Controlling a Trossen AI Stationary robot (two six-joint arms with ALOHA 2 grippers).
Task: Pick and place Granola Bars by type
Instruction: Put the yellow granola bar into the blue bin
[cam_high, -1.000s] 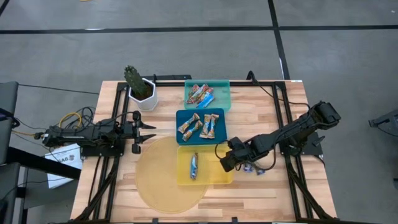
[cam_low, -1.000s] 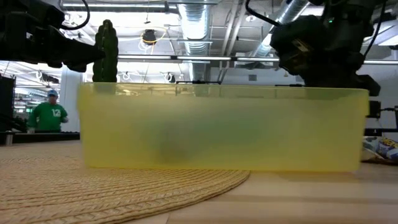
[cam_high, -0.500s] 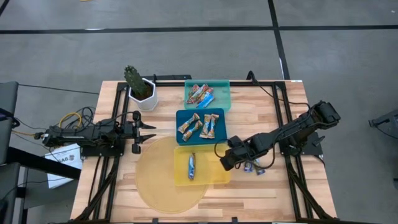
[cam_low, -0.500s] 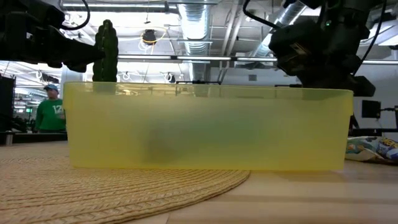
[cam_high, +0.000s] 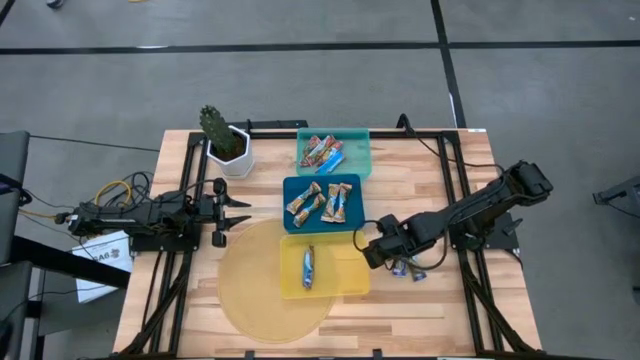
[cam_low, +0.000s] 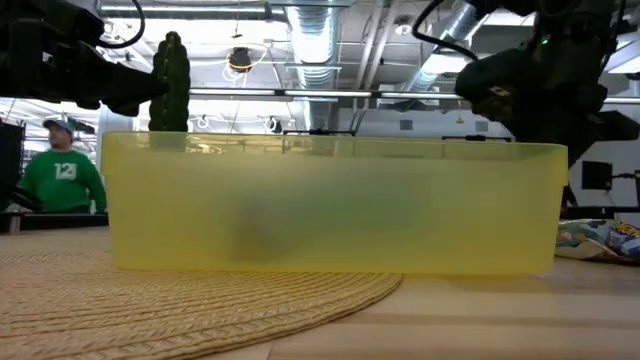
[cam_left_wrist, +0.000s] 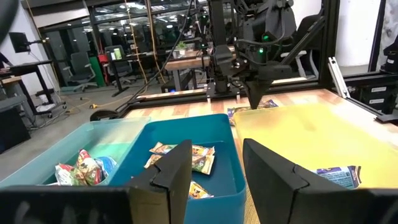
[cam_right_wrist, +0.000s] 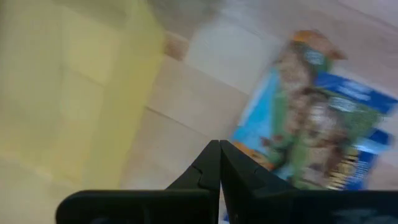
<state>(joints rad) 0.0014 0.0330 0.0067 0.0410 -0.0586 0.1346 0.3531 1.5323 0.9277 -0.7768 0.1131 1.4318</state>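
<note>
1. The wooden table (cam_high: 400, 310) carries everything, with a round woven mat (cam_high: 250, 300) lying toward its left front.
2. 3 trays sit in a row down the middle: a teal tray (cam_high: 360, 150) farthest back, a blue tray (cam_high: 352, 215) in the middle, and a yellow tray (cam_high: 345, 280) nearest the front, partly on the mat.
3. A potted cactus (cam_high: 215, 128) stands at the back left corner, beside the teal tray.
4. The left gripper (cam_high: 222, 212) waits at the table's left edge, level with the blue tray, its fingers (cam_left_wrist: 177, 171) parted and holding nothing.
5. The right gripper (cam_high: 368, 246) hangs just off the yellow tray's right rim, over bare wood; its fingers (cam_right_wrist: 219, 163) are pressed fully together with nothing between them.
6. The Granola Bars: red-multicolour ones (cam_high: 322, 152) are piled in the teal tray, and tan-brown ones (cam_high: 318, 202) lie in the blue tray.
7. 1 blue-white bar (cam_high: 311, 266) lies in the yellow tray.
8. Blue-white bars (cam_high: 405, 268) also lie loose on the wood just right of the right gripper; the right wrist view shows at least 2 together close beyond the fingertips.
</note>
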